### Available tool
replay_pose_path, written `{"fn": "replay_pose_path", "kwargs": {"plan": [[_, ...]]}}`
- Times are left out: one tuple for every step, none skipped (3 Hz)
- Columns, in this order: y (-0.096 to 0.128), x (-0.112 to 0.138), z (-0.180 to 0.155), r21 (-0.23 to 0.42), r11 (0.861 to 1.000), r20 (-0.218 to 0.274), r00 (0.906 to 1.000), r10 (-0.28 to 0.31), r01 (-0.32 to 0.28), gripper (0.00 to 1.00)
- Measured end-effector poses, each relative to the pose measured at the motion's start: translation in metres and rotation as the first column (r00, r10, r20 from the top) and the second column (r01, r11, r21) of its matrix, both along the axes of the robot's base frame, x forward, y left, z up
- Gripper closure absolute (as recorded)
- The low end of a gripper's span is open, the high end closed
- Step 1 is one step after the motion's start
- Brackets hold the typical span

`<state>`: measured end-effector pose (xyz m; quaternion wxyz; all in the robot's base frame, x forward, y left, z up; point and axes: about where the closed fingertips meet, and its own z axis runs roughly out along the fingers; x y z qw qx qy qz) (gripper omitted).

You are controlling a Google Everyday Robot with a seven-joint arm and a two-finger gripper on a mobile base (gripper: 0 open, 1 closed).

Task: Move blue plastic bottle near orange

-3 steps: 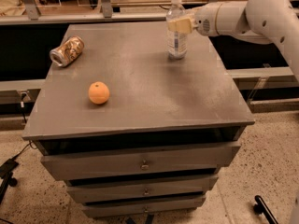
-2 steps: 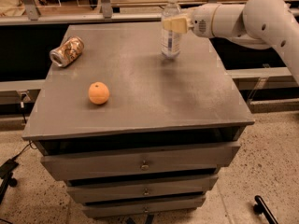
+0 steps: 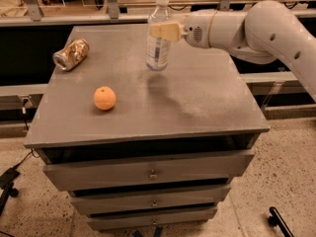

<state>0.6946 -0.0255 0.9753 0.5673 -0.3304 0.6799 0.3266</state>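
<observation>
The blue plastic bottle (image 3: 158, 43) is a tall clear bottle with a white cap. It hangs upright just above the grey cabinet top (image 3: 197, 98), near the back middle. My gripper (image 3: 165, 32) reaches in from the right and is shut on the bottle's upper body. The orange (image 3: 104, 98) sits on the cabinet top at the front left, well apart from the bottle, down and to its left.
A crushed gold-brown can (image 3: 71, 54) lies on its side at the back left of the top. The cabinet has drawers (image 3: 150, 173) below. My white arm (image 3: 261, 26) spans the right rear. A shelf rail (image 3: 98, 18) runs behind.
My gripper has carried the bottle to the left and a little forward, toward the orange. The orange and the can have not moved.
</observation>
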Motion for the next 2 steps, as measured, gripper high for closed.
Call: {"fn": "replay_pose_path", "kwargs": {"plan": [[0.026,-0.029,-0.007,-0.062,0.995,0.0,0.9968,0.08,-0.08,1.0],[0.043,-0.047,-0.016,-0.057,0.99,-0.038,0.9914,0.126,-0.128,1.0]]}}
